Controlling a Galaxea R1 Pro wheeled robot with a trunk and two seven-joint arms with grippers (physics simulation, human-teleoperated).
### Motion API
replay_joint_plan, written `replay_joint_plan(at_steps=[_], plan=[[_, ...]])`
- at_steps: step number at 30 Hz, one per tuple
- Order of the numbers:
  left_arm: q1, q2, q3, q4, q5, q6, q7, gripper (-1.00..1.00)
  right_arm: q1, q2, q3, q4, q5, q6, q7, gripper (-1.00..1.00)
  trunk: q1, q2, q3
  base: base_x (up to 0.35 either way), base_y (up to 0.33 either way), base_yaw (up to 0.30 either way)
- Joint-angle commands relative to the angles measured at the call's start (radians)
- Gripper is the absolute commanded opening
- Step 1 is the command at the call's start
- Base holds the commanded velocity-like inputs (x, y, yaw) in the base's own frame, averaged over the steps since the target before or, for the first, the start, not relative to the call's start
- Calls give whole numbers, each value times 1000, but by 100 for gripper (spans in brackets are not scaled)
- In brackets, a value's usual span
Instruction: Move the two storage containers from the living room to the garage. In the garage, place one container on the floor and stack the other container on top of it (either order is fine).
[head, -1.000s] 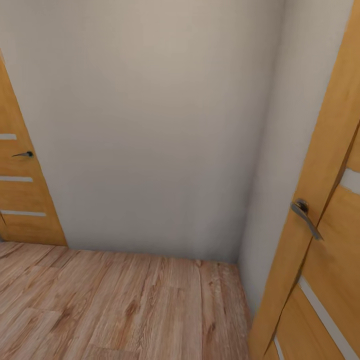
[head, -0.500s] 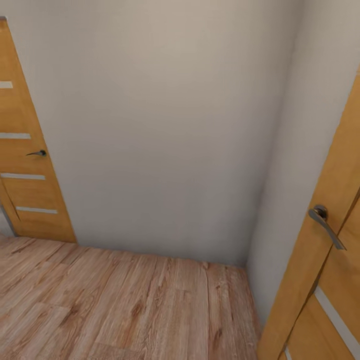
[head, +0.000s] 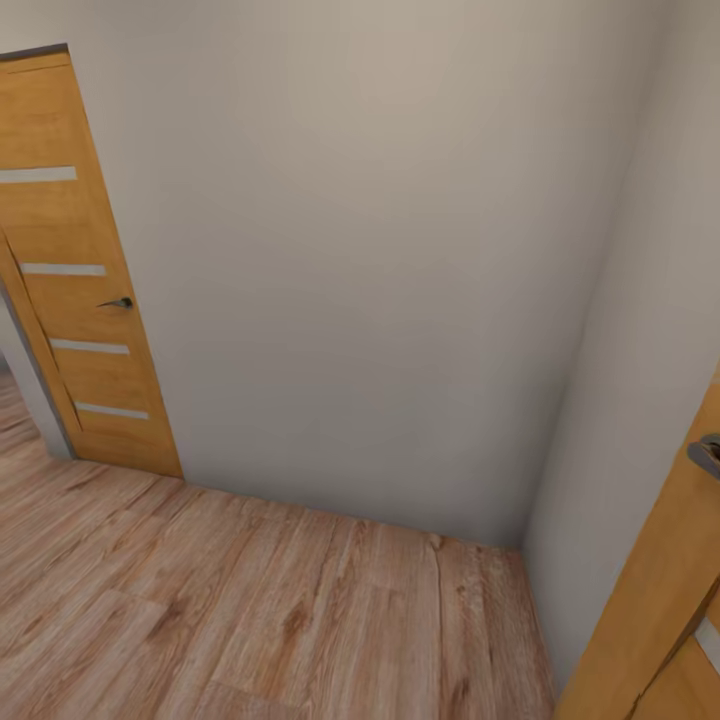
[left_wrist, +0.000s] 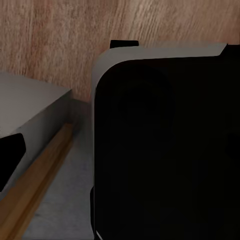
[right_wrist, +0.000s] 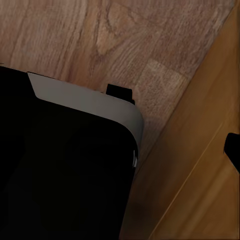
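A bare hallway corner fronts the robot's head camera: a plain grey-white wall meets a second wall at the right, above a light wood plank floor. At the left stands an orange wooden door with 4 pale horizontal inlays and a dark lever handle; beside its left edge a narrow gap shows more plank flooring. At the far right edge, part of a second orange door leans into view, its grey metal handle cut off by the frame.

The left wrist camera looks down past a large black, grey-edged body of the robot onto wood planks, with a grey wall base and an orange wood strip alongside. The right wrist camera shows a similar black, grey-edged body over the plank floor, next to an orange wooden surface.

Whether the fingers of either arm are released or clenched cannot be told from these pictures. The 2 storage containers cannot be placed from any of these views, and the flooring here is light wood plank rather than dark concrete.
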Motion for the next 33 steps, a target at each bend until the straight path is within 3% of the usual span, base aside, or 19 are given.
replay_joint_plan(at_steps=[1, 11, 33], plan=[[0, 0, 1, 0, 2, -2, 0, 100, -1, 0, 8, 3, -10, -6, 1, 100, 1, 0, -1, 309, 0, 5], [0, 0, 0, 0, 2, -2, 0, 100, -1, 1, 8, 3, -10, -6, 1, 100, 1, 0, -1, 318, 0, 38], [0, 0, 2, 0, 2, -2, 0, 100, -1, 0, 8, 3, -10, -6, 1, 100, 1, 0, -1, 282, 0, 266]])
